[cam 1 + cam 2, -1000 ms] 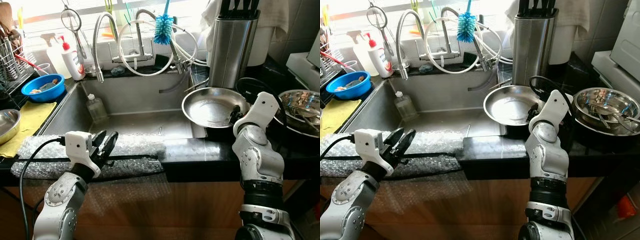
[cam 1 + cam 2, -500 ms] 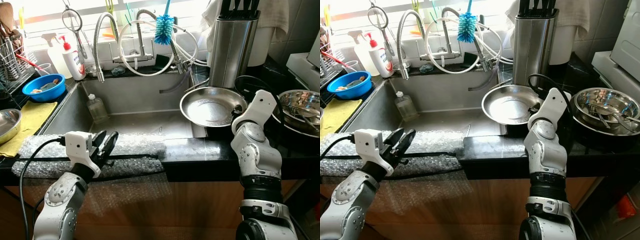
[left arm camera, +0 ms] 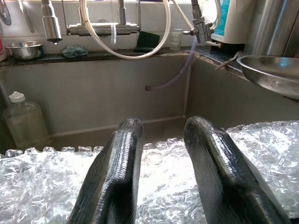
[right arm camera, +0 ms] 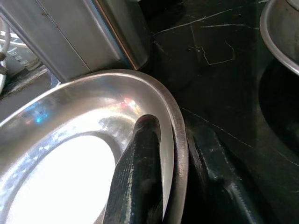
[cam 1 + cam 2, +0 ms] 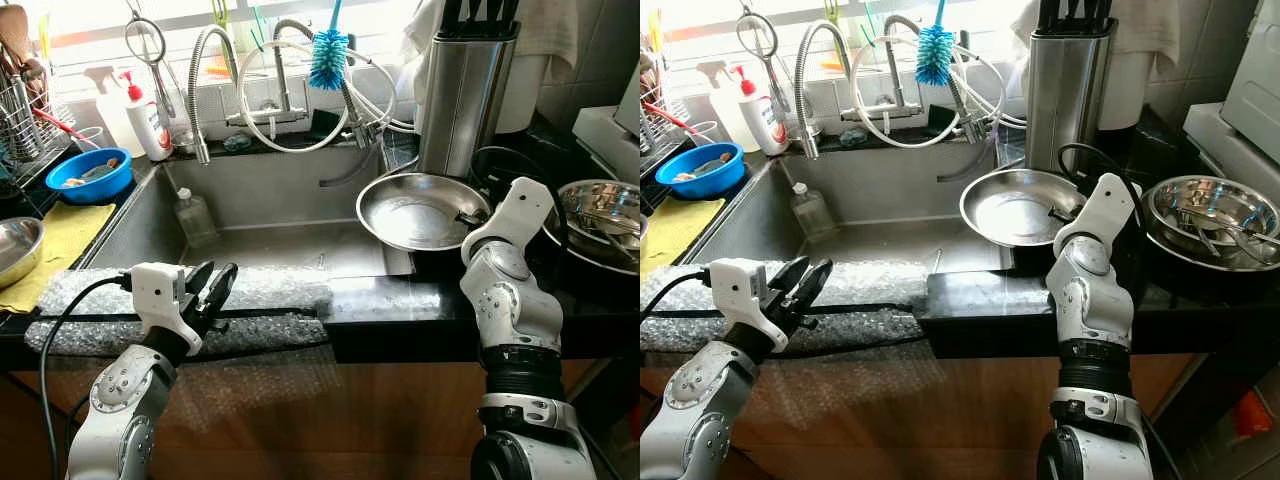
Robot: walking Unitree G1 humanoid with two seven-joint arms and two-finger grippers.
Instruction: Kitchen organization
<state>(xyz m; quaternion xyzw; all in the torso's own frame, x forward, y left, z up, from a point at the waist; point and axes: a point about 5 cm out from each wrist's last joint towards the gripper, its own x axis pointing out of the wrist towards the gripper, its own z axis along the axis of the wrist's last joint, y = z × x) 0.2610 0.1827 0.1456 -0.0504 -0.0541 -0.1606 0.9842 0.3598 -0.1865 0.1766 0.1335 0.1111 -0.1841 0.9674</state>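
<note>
Steel pan [image 5: 420, 210] shifted slightly left, right gripper [image 4: 175, 154] still pinching rim

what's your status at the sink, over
Right end effector shut on steel plate rim, one finger inside, one under. Left end effector open, idle over bubble wrap. Knife block close behind plate.

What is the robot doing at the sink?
The robot stands at a kitchen sink. Its right gripper pinches the rim of a shiny metal pan beside the sink, one finger inside the rim and one outside. Its left gripper hangs open over a strip of bubble wrap along the sink's front edge, holding nothing. A bowl full of utensils sits on the counter to the right.
</note>
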